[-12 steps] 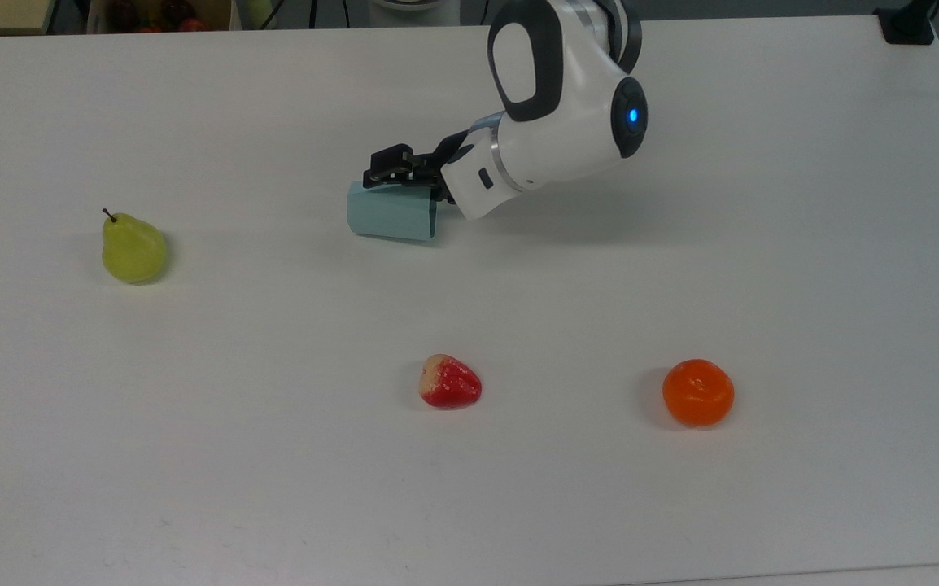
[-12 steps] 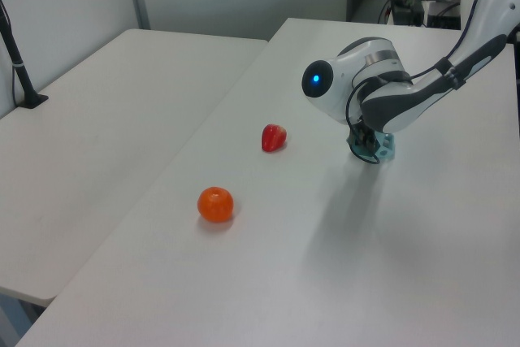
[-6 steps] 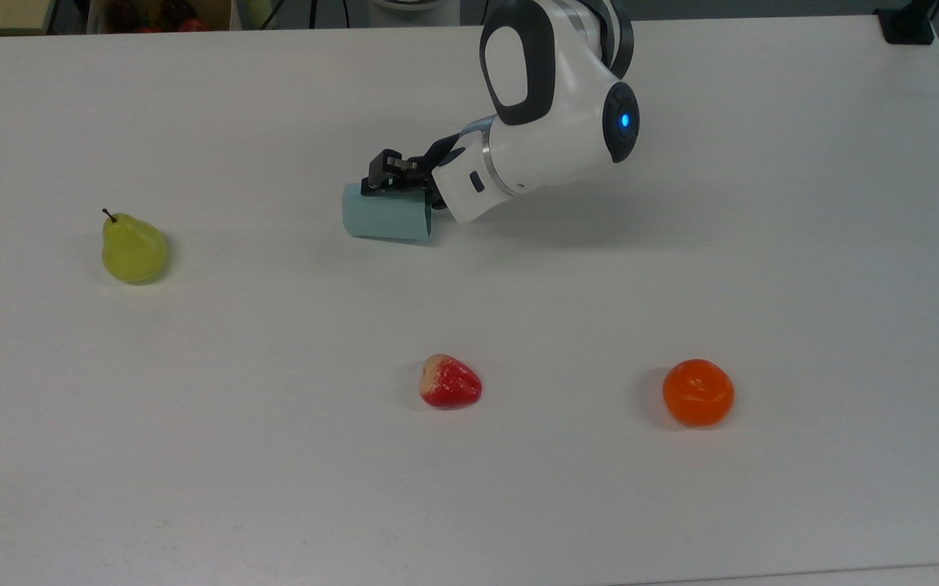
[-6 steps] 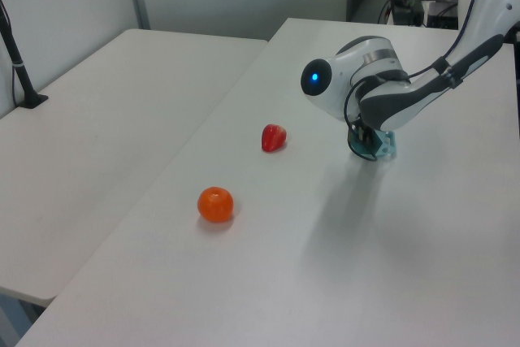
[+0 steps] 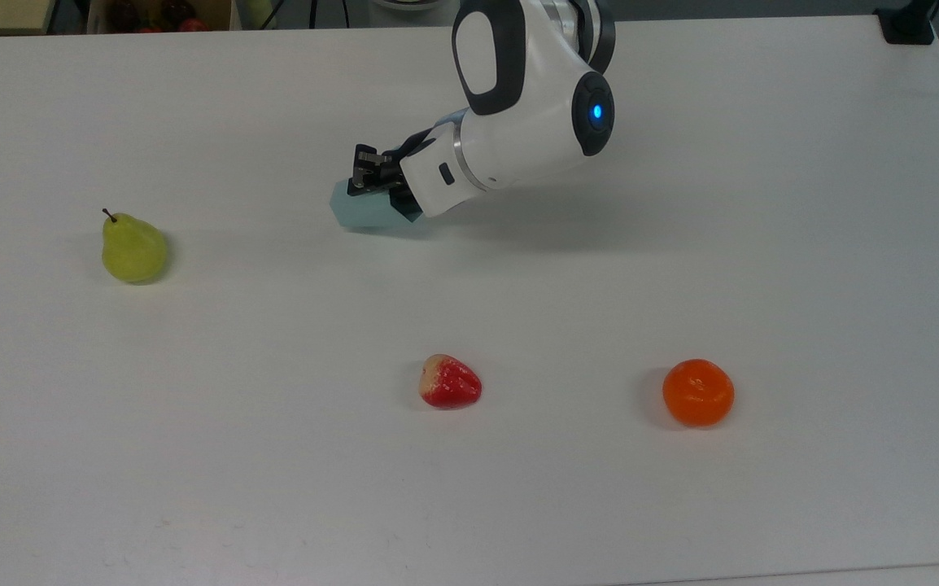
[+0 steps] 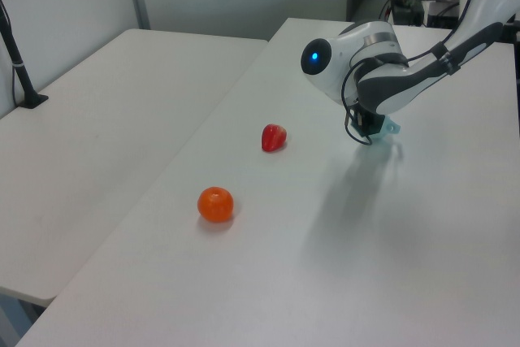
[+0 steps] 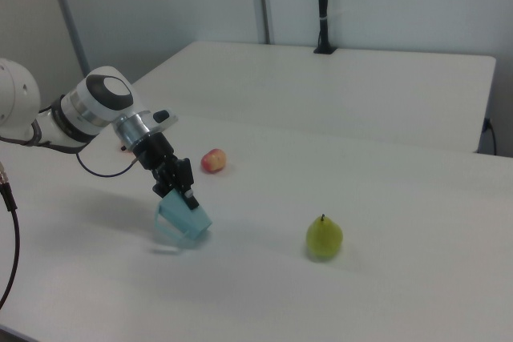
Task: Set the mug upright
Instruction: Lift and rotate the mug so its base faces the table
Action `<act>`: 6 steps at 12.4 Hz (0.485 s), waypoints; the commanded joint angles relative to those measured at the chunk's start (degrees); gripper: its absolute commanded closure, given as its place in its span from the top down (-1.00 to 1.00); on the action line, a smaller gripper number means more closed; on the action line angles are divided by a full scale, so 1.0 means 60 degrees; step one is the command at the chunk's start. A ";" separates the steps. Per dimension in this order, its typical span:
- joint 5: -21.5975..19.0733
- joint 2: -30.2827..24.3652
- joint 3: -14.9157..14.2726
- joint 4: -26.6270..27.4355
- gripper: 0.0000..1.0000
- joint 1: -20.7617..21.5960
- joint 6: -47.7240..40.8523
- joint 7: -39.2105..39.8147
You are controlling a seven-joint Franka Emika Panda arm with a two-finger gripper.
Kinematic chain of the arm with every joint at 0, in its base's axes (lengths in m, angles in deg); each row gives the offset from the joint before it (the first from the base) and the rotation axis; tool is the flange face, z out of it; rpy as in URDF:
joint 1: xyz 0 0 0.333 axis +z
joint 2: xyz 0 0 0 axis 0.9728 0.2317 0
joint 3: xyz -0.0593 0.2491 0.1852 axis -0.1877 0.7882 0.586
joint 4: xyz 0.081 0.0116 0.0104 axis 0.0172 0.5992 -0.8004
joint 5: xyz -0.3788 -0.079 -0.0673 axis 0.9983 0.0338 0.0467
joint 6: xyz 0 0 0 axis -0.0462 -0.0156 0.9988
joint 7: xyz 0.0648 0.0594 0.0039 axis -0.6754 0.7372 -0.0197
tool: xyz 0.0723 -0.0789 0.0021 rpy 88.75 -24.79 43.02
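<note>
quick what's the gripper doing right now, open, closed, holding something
Gripper: closed on the rim of the pale teal mug, holding it tilted, its base end at the table.

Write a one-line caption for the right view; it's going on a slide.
Panda gripper holds the tilted teal mug by its rim, beside a pear on the white table.
</note>
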 commanded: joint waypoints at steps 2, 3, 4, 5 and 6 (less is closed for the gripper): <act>-0.0592 -0.0861 0.0008 0.0212 -1.00 -0.0296 0.0075 0.0434; -0.1103 -0.1038 0.0008 0.0197 -1.00 -0.0399 0.0148 0.0902; -0.1760 -0.1185 0.0022 0.0183 -1.00 -0.0487 0.0236 0.1327; -0.2651 -0.1404 0.0022 0.0182 -1.00 -0.0633 0.0773 0.1868; -0.3182 -0.1493 0.0022 0.0226 -1.00 -0.0648 0.1199 0.2250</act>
